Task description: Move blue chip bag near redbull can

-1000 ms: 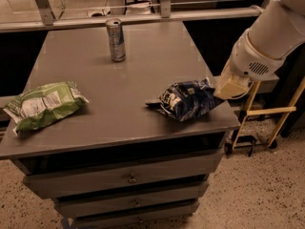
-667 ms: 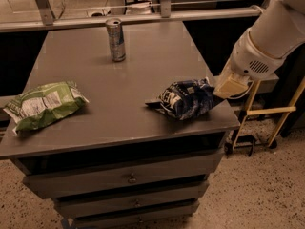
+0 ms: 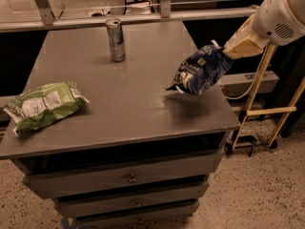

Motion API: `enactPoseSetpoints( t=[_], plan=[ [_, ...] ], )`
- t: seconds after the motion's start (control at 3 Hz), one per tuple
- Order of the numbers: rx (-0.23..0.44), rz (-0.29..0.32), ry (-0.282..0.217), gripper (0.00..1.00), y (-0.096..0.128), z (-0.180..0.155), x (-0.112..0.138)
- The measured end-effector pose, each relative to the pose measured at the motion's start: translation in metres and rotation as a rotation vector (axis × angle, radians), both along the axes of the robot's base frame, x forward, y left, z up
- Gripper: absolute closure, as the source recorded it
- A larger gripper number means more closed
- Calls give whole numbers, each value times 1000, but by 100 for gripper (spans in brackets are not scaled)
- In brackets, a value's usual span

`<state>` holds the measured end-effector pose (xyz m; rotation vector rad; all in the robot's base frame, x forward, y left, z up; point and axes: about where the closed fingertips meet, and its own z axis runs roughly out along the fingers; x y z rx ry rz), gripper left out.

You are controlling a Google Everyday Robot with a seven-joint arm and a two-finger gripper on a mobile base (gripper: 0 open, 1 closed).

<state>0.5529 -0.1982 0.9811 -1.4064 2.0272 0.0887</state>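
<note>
The blue chip bag (image 3: 200, 70), crumpled navy foil with white lettering, hangs in the air above the right edge of the grey table (image 3: 128, 113), its shadow on the tabletop below. My gripper (image 3: 225, 52) comes in from the upper right on a white arm and is shut on the bag's right end. The redbull can (image 3: 115, 39), slim, silver and blue, stands upright at the table's far middle, well to the left of the bag.
A light green chip bag (image 3: 44, 104) lies at the table's left edge. The table has drawers (image 3: 128, 178) below. A yellow-framed stand (image 3: 267, 111) is on the floor to the right. A rail (image 3: 143, 18) runs behind the table.
The blue chip bag lay on the table with the gripper at its right end; now it is lifted off the surface and held higher in the gripper.
</note>
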Motion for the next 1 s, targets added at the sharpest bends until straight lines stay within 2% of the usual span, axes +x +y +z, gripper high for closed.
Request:
enactPoseSetpoints(
  t=[0.33,1.0],
  plan=[
    [72,4,-94,100,1,28,16],
    [220,54,-222,100,20,47,72]
  ],
)
